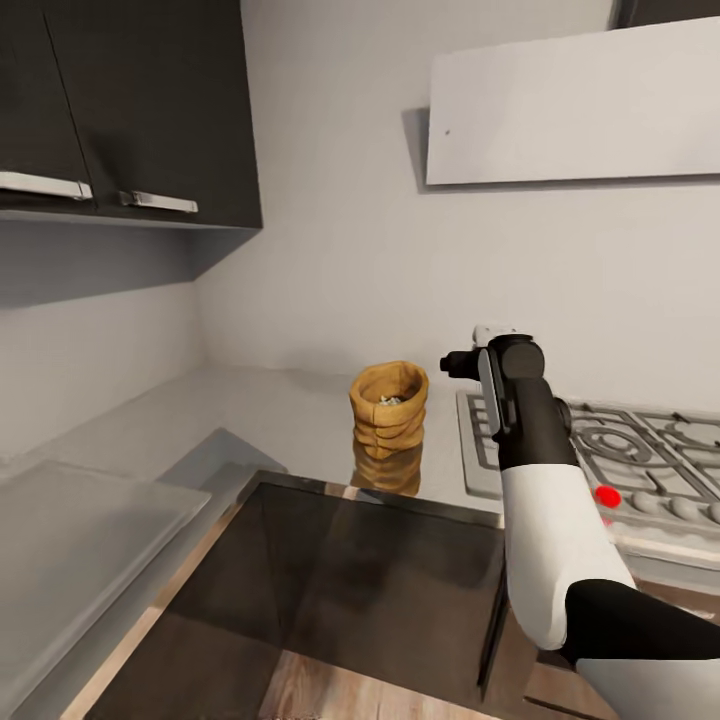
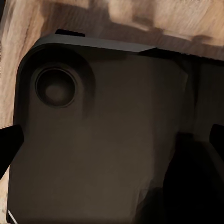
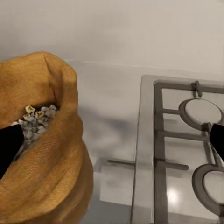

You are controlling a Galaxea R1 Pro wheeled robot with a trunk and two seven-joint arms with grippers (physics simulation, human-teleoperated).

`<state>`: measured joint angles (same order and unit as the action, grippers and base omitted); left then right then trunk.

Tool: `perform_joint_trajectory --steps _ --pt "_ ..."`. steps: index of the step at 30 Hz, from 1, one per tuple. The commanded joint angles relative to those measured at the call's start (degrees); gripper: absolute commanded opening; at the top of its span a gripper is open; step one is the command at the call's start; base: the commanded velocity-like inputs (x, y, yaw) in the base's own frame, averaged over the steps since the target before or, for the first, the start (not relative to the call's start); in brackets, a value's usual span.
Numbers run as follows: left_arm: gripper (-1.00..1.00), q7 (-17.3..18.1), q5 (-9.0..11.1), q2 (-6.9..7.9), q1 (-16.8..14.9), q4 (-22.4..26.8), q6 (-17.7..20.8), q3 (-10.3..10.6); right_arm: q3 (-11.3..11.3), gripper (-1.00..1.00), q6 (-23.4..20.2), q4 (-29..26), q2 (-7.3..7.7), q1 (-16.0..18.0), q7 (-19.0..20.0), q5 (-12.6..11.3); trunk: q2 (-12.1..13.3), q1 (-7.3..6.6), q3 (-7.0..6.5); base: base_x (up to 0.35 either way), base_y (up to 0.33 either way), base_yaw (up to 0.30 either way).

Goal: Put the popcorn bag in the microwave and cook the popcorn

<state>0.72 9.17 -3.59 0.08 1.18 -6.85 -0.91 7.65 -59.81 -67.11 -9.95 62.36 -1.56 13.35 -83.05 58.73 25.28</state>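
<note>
Black fingertips, right gripper [image 3: 112, 140]: we see 2 dark tips at opposite edges of the right wrist view, spread wide, nothing between them.
Right gripper's surroundings: one tip lies over the popcorn bag [image 3: 44, 154], the other over the steel hob [image 3: 182, 149]; grey countertop [image 3: 112, 140] shows between.
Bag contents: the wrist view shows pale kernels inside the mouth; the head view only hints at them.
Popcorn bag, head view: it [image 1: 388, 410] stands upright on the countertop [image 1: 250, 420], just beside the hob [image 1: 640, 460], with the right arm [image 1: 530, 470] raised near it.
Left gripper [image 2: 112, 140]: 2 dark tips wide apart, holding nothing, over a dark rounded panel [image 2: 102, 140] and wood flooring [image 2: 140, 18].
Head view extras: dark wall cabinets [image 1: 130, 110], pale hood [image 1: 575, 105].
</note>
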Motion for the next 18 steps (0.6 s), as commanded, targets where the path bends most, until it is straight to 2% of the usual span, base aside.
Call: perform_joint_trajectory --steps 1,18 --pt "1.0 0.1 0.4 -0.01 0.0 0.0 -0.1 -0.1 0.1 1.0 -0.2 0.0 -0.05 0.0 -0.2 0.0 0.0 0.0 0.06 0.0 0.0 0.277" --pt "1.0 0.1 0.3 -0.01 0.0 0.0 -0.1 -0.1 0.2 1.0 -0.2 0.0 -0.05 0.0 -0.5 0.1 0.0 0.0 0.26 0.0 0.0 0.277"
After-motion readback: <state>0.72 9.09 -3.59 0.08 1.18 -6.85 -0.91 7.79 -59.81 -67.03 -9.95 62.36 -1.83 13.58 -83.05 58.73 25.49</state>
